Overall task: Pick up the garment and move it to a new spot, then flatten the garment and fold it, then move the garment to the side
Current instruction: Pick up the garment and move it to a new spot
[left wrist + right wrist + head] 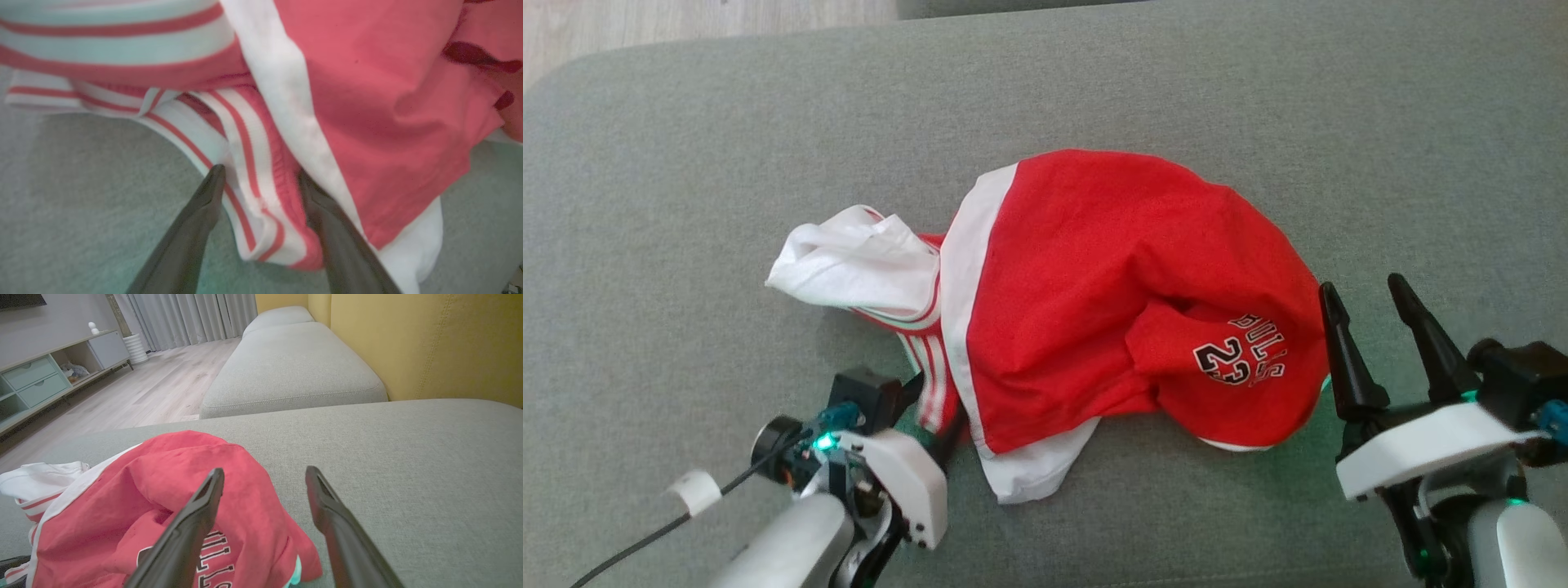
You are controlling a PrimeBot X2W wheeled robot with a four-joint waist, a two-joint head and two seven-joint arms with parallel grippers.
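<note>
The garment [1094, 269] is a pair of red shorts with white side panels and a red-and-white striped waistband, lying crumpled in the middle of the grey cushion [686, 204]. My left gripper [935, 408] sits at its near left edge. In the left wrist view the left gripper [260, 173] is open, its two fingers straddling the striped waistband [253, 163] of the garment [367, 102]. My right gripper [1362, 282] stands open just off the right edge, beside the printed number. In the right wrist view the right gripper [264, 470] holds nothing, its left finger over the garment [163, 477].
Wooden floor [645, 24] shows past the cushion's far left corner. The right wrist view shows a second grey cushion [294, 367], a yellow backrest [429, 343] to the right and a low cabinet [41, 375] across the floor.
</note>
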